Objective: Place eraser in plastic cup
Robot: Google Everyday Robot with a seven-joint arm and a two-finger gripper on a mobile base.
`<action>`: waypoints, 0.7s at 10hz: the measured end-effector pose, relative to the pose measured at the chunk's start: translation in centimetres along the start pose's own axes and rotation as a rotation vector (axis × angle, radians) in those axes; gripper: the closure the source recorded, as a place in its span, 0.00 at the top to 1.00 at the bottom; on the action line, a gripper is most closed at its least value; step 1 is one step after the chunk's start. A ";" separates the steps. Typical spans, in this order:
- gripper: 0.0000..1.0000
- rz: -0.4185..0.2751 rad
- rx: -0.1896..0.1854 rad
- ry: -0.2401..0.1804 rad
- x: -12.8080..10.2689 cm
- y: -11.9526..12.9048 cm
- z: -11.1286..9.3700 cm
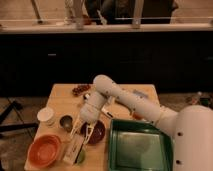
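Note:
My gripper (83, 133) hangs from the white arm over the front left of the wooden table (60, 100). Just below it, the pale cream eraser (74, 149) stands tilted, its upper end at the gripper and its lower end toward the table's front edge. The light-green plastic cup (81, 158) shows only as a green sliver at the eraser's lower right. The eraser hides most of the cup. I cannot tell whether the eraser's lower end is inside the cup or resting on its rim.
An orange bowl (44, 150) sits left of the eraser. A white cup (46, 116) and a dark metal cup (66, 122) stand behind it. A dark red bowl (96, 133) sits under the gripper's right. A green tray (140, 148) fills the front right.

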 end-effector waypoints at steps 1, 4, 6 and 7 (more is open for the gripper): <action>0.15 0.010 -0.006 -0.015 0.0 0.1 0.1; 0.15 0.032 -0.013 -0.054 0.1 0.7 0.6; 0.15 0.037 -0.014 -0.083 0.6 1.1 1.1; 0.15 0.045 -0.012 -0.103 1.1 1.4 1.5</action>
